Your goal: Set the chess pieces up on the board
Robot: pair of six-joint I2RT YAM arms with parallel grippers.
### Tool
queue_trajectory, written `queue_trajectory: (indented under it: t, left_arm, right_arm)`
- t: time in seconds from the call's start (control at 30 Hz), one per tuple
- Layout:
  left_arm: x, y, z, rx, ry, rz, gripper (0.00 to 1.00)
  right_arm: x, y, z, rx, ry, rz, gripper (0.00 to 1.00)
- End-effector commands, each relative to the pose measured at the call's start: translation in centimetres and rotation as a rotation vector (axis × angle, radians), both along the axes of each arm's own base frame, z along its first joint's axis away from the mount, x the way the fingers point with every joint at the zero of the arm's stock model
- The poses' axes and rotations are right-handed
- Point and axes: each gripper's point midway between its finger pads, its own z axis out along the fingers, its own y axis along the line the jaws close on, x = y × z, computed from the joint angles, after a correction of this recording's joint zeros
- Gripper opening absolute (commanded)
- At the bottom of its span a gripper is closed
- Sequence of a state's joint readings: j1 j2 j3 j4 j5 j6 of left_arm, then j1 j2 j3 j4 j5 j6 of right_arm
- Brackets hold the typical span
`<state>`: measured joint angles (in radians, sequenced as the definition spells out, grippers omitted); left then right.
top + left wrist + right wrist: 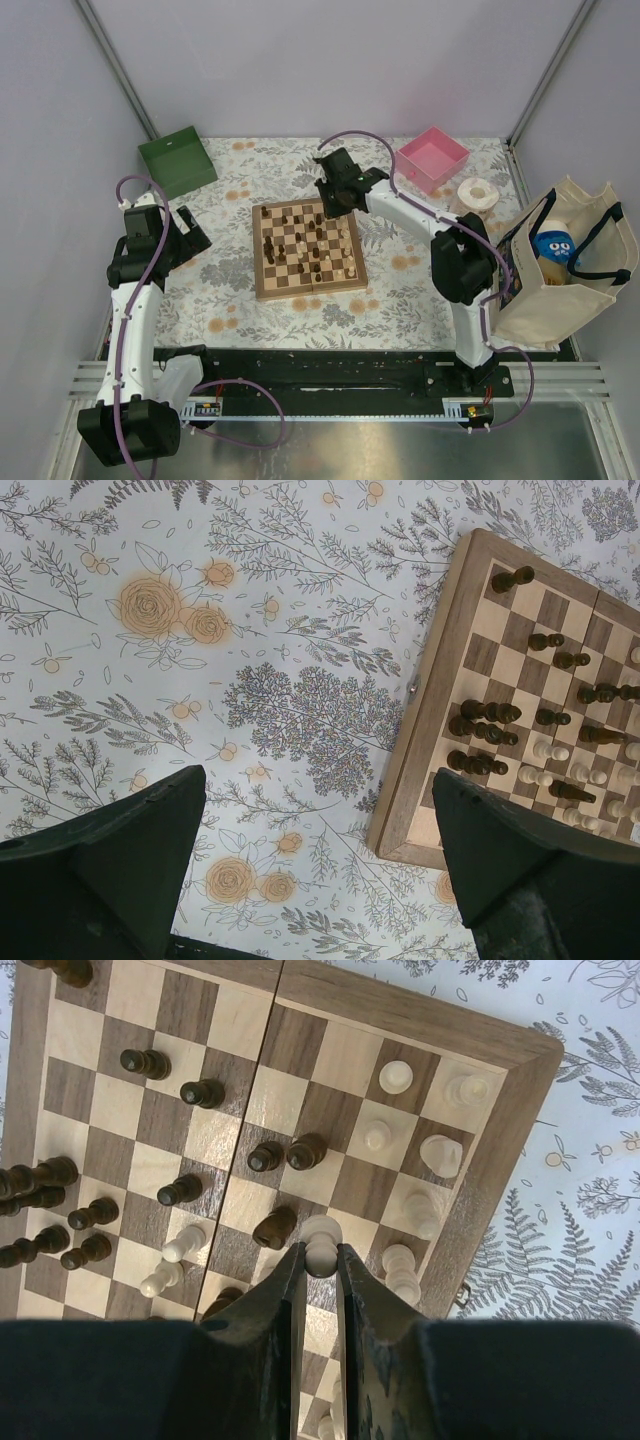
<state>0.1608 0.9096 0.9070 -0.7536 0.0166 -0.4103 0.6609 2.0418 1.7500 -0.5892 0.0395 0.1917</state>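
Right gripper (320, 1258) around upright cream piece (321, 1228)

Right gripper (335, 205) over chess pieces (318, 264), board's (258, 250) far edge.

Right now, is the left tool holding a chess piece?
No, the left tool is open over the floral cloth, nothing between its fingers.

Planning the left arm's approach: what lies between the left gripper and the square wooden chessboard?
Only bare floral-print tablecloth separates the open left gripper from the square wooden chessboard; the left wrist view shows that stretch clearly.
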Motion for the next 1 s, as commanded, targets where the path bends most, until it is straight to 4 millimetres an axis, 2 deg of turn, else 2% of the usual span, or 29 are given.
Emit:
queue_trajectory:
  t: [0.0, 0.27, 0.53, 0.97]
  left_arm:
    - [0.7, 0.1, 0.6, 0.005, -0.038, -0.012, 0.99]
    - [0.6, 0.0, 0.6, 0.005, -0.037, -0.014, 0.99]
    - [0.6, 0.0, 0.5, 0.004, -0.035, -0.015, 0.99]
    - [0.6, 0.0, 0.5, 0.004, -0.034, -0.015, 0.99]
  right_arm:
    - [1.1, 1.4, 0.0, 0.043, -0.01, 0.008, 0.17]
    - [1.3, 1.7, -1.9, 0.026, 0.021, 0.003, 0.17]
    - [2.3, 0.8, -3.3, -0.012, 0.022, -0.032, 0.17]
    - [2.2, 0.5, -4.3, -0.02, 0.051, -0.033, 0.17]
